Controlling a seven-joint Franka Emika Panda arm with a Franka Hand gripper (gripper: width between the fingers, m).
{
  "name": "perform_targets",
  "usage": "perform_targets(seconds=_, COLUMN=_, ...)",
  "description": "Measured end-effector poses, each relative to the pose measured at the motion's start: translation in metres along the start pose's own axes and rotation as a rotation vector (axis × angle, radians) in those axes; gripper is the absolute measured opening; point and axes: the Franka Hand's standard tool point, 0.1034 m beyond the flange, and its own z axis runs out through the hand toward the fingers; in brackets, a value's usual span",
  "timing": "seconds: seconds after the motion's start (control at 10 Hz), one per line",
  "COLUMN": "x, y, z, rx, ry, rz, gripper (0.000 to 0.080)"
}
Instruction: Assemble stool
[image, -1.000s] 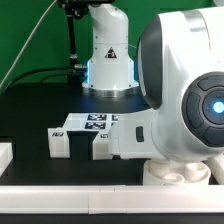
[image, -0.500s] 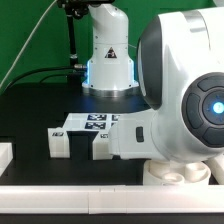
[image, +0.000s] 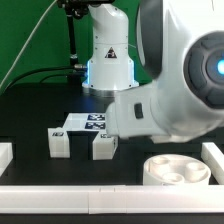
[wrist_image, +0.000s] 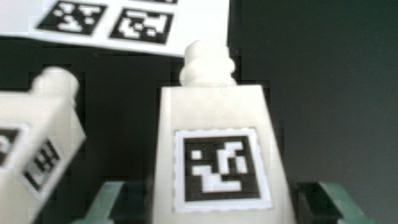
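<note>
In the wrist view a white block leg (wrist_image: 217, 130) with a black-and-white tag is held between my gripper's (wrist_image: 222, 205) green fingers (wrist_image: 118, 200), which are shut on its sides. A second leg (wrist_image: 32, 130) lies close beside it. In the exterior view two tagged legs (image: 58, 143) (image: 103, 147) lie on the black table. The round white seat disc (image: 175, 171) lies socket side up at the exterior view's right, near the front. The arm's bulky white body (image: 165, 95) hides the gripper and the held leg there.
The marker board (image: 90, 122) (wrist_image: 111, 20) lies flat behind the legs. White border rails run along the front (image: 100, 196), the exterior view's left (image: 5, 155) and its right (image: 214, 155). The arm's base (image: 108, 60) stands at the back.
The jaws have shut on the leg. In the exterior view the arm's body has risen and shifted, uncovering the seat disc.
</note>
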Motion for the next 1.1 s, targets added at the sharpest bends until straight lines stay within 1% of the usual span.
perform_targets(seconds=0.1, x=-0.011, y=-0.001, z=-0.014, rx=0.001, ry=0.017, rz=0.003, gripper=0.0337)
perform_targets(seconds=0.2, x=-0.022, y=-0.004, z=-0.012, rx=0.026, ry=-0.028, rz=0.06, gripper=0.0337)
perform_targets(seconds=0.3, x=-0.009, y=-0.003, z=-0.015, rx=0.025, ry=0.03, rz=0.052, gripper=0.0337)
perform_targets(seconds=0.4, x=0.0, y=-0.005, z=-0.029, rx=0.024, ry=0.166, rz=0.049, gripper=0.0337)
perform_targets(seconds=0.5, x=-0.007, y=-0.007, z=-0.033, rx=0.02, ry=0.247, rz=0.04, gripper=0.0337)
perform_targets(seconds=0.6, x=-0.014, y=-0.009, z=-0.045, rx=0.015, ry=0.309, rz=0.025, gripper=0.0337)
perform_targets(seconds=0.7, x=-0.022, y=-0.015, z=-0.063, rx=0.007, ry=0.36, rz=0.003, gripper=0.0337)
perform_targets(seconds=0.8, x=-0.025, y=-0.022, z=-0.083, rx=0.0, ry=0.428, rz=-0.013, gripper=0.0337)
perform_targets(seconds=0.9, x=-0.023, y=-0.028, z=-0.099, rx=-0.007, ry=0.536, rz=-0.019, gripper=0.0337)
perform_targets(seconds=1.1, x=-0.019, y=-0.027, z=-0.102, rx=-0.011, ry=0.675, rz=-0.017, gripper=0.0337)
